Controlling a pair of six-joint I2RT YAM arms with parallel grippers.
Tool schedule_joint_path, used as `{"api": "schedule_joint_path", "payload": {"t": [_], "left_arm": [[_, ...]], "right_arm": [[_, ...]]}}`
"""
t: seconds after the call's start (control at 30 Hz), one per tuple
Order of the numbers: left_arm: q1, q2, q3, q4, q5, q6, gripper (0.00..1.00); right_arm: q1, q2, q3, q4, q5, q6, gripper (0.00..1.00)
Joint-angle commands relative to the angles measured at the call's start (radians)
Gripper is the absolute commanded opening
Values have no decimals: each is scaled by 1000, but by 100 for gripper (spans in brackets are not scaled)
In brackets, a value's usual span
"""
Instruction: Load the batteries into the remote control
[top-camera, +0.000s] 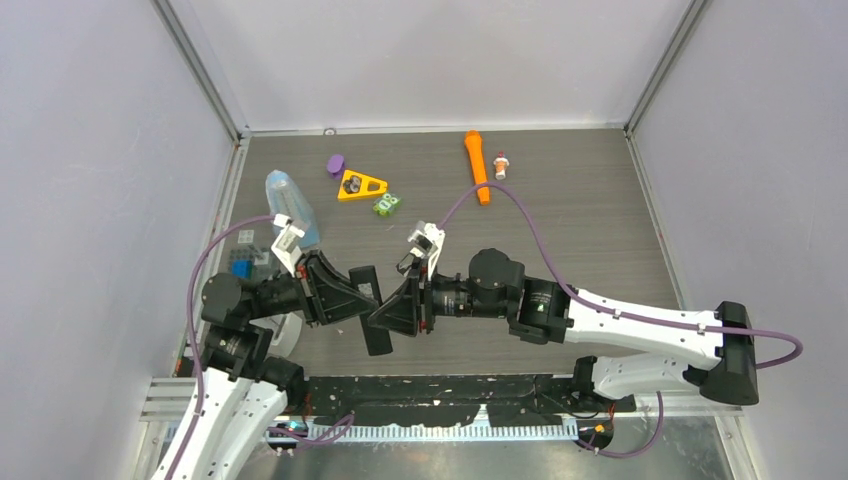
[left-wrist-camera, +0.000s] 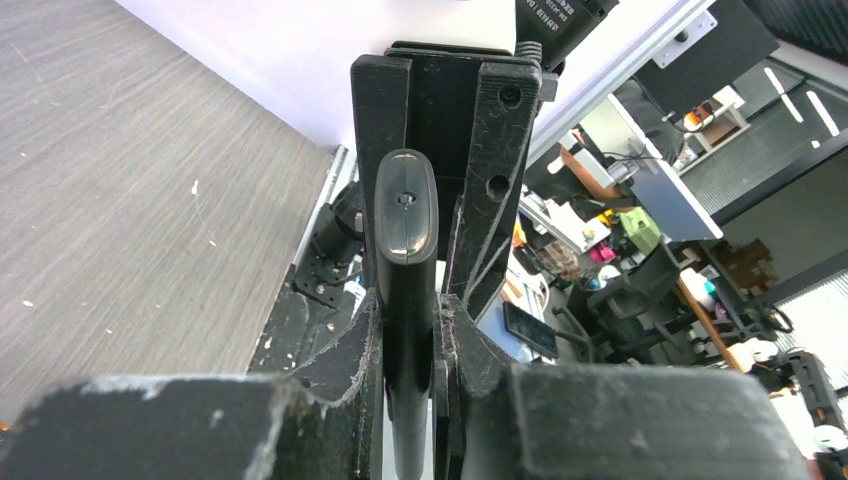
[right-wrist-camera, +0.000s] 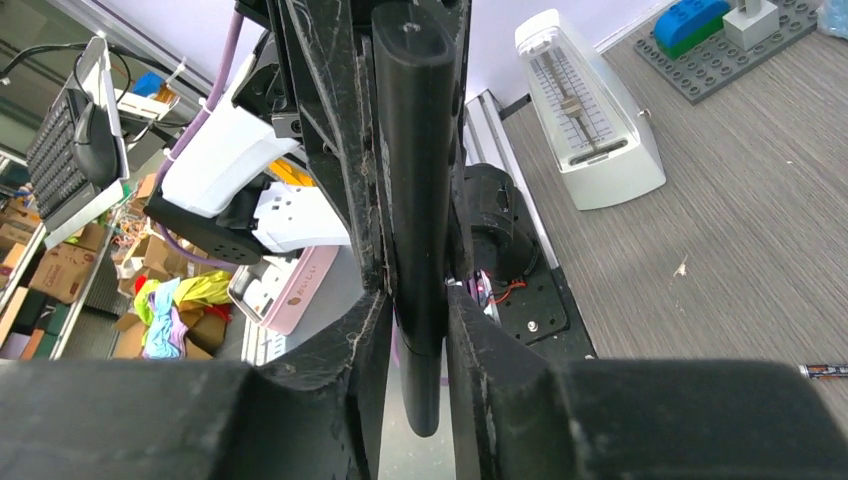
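Note:
The remote control (top-camera: 371, 310) looks here like a slim black bar with a glossy rounded end. It hangs in the air between the two grippers near the table's front middle. My left gripper (top-camera: 362, 298) is shut on it from the left. In the left wrist view the bar (left-wrist-camera: 407, 260) sits tight between the fingers (left-wrist-camera: 360, 340). My right gripper (top-camera: 388, 312) is closing on it from the right, and the bar (right-wrist-camera: 415, 200) is between its fingers (right-wrist-camera: 480, 340). One thin dark battery (right-wrist-camera: 826, 371) lies on the table at the right edge of the right wrist view. Other batteries are out of view.
At the back lie an orange torch (top-camera: 478, 166), a small white-red piece (top-camera: 500, 165), a purple piece (top-camera: 335, 163), a yellow triangle (top-camera: 361, 185) and a green toy (top-camera: 386, 205). A clear bottle (top-camera: 288, 205), a grey brick plate (right-wrist-camera: 720, 50) and a white metronome (right-wrist-camera: 590, 110) stand at the left.

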Motion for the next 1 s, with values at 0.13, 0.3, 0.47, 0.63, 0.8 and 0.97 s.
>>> {"api": "schedule_joint_path", "payload": {"t": [0.13,0.3,0.47,0.63,0.8,0.97], "left_arm": [[-3,-2,-25,93,-30,-70,7],[-3,4,-34,54,-81,-41,52],[-3,-14,-24,-291,-239,169,99],[-3,-57,-27,-621,-582,326,100],[-2,-81,-67,-699,-717,371,100],[-3,-52,-63,-734,-764,415,100]], "right_arm": [[-4,20,-14,72,-35,25,7],[-6,-23,-34,30,-7,37,5],[-96,-115,-58,-138,97,51,5],[-263,-183,-52,-546,358,-57,5],[-479,-96,-16,-827,639,-162,5],[-631,45,-53,-833,767,-201,5]]}}
